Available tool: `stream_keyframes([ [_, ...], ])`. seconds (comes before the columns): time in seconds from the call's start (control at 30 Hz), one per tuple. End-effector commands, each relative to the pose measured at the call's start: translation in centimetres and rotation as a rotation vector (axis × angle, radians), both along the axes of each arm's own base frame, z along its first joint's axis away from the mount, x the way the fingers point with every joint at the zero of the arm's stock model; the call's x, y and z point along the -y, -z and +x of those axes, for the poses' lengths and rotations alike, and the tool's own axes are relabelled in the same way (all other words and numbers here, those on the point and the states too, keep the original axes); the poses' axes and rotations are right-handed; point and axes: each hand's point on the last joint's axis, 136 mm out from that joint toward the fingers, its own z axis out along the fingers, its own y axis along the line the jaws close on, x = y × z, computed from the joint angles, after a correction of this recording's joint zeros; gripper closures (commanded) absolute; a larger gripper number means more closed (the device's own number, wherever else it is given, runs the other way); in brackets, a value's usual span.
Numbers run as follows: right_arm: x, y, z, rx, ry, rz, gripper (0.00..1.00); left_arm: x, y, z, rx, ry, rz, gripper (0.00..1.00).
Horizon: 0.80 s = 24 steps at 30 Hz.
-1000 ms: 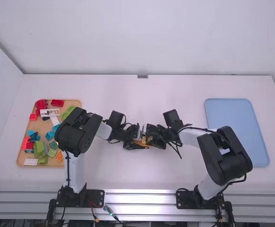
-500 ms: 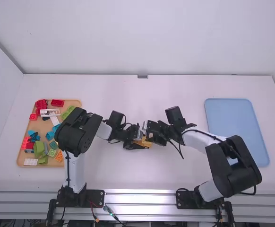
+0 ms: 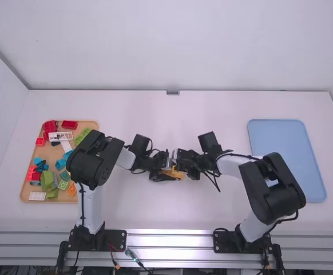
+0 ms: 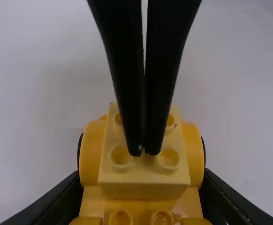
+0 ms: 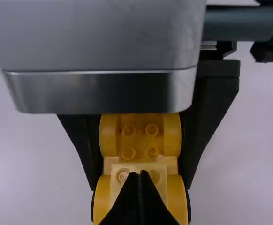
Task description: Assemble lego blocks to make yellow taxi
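Over the middle of the table, my left gripper [image 3: 165,172] is shut on the yellow car base [image 3: 178,174], its fingers along both sides. My right gripper [image 3: 182,165] comes in from the right over the base. In the left wrist view, my left gripper [image 4: 142,182] clasps the base [image 4: 92,152], and a pale yellow brick [image 4: 143,176] sits on top. There my right gripper [image 4: 144,151] is shut, tips against the brick's studded top. In the right wrist view, my right gripper [image 5: 140,175] has its fingertips together over the brick [image 5: 121,177], nothing between them.
A tan tray [image 3: 24,192] at the far left holds several red, green, blue, white and orange pieces. At the right lies a blue tray [image 3: 286,160]. Both forearms extend low over the table from their bases at the front edge.
The right arm first drew back to the right, then came left again, bringing its gripper back over the car base. My left gripper has stayed in place with the base.
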Motion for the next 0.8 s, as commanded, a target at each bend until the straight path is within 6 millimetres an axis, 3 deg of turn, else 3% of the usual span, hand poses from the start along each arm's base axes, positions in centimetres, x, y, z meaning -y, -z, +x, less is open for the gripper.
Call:
stream_keyframes([
  [0.0,0.3,1.0,-0.2,-0.034,0.010,-0.021,1.00,-1.7,4.3,-1.7,-0.110,-0.068,0.154,0.49],
  [0.5,2.2,5.8,-0.3,-0.142,0.073,-0.190,1.00,-1.6,4.1,-1.5,-0.115,-0.066,0.155,0.49],
  [0.6,1.4,4.8,0.1,-0.129,0.041,-0.159,1.00,-1.6,4.0,-1.4,-0.119,-0.069,0.154,0.49],
  [0.77,-1.1,0.2,1.8,0.007,-0.044,-0.031,1.00,-1.4,3.8,-0.7,-0.110,-0.092,0.142,0.50],
])
